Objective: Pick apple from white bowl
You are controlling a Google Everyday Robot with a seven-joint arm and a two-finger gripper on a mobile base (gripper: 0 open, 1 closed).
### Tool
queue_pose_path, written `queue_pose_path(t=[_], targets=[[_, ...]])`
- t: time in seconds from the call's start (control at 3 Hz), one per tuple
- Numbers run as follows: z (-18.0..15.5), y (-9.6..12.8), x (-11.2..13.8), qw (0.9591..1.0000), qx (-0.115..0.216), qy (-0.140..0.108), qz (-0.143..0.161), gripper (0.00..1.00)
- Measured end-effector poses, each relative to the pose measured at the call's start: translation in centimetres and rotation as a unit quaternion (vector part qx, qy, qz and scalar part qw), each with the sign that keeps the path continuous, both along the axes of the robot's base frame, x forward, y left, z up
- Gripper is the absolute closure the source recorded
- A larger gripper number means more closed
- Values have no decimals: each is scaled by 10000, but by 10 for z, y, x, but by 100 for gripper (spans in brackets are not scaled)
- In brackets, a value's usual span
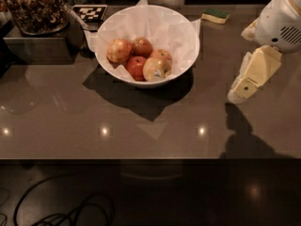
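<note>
The white bowl point(187, 30), lined with crumpled white paper, stands at the back centre of the dark table. It holds several apples. The apple point(156, 68), pale yellow-green with a small dark-and-white sticker, lies at the front right of the bowl. A deep red apple point(136, 66) touches it on the left, and orange-red apples point(119, 50) lie behind. My gripper point(241, 91), cream-coloured, hangs above the table to the right of the bowl, about a bowl's half-width from its rim, and holds nothing that I can see.
A yellow-green sponge point(215, 16) lies behind the bowl on the right. A clear container of brown pieces point(32, 6) on a grey box point(37, 48) stands at the back left, with a checkered tag point(90, 12) beside it. Cables point(61, 211) lie on the floor below the table's front edge.
</note>
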State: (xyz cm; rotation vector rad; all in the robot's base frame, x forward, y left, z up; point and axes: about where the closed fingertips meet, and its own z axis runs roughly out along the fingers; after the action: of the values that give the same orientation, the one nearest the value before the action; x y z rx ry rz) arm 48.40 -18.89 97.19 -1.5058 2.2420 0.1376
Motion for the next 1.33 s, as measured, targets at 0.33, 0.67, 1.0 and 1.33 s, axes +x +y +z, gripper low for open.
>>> queue_pose_path(t=[0.33,0.67,1.0,1.33], targets=[[-10,30,11,9992,27,136,384,3],[-10,32,12,9990,30,136,415,3],[-15,59,23,9967,152,192,777,7],[-18,96,36,9923,294,258,1174,16]])
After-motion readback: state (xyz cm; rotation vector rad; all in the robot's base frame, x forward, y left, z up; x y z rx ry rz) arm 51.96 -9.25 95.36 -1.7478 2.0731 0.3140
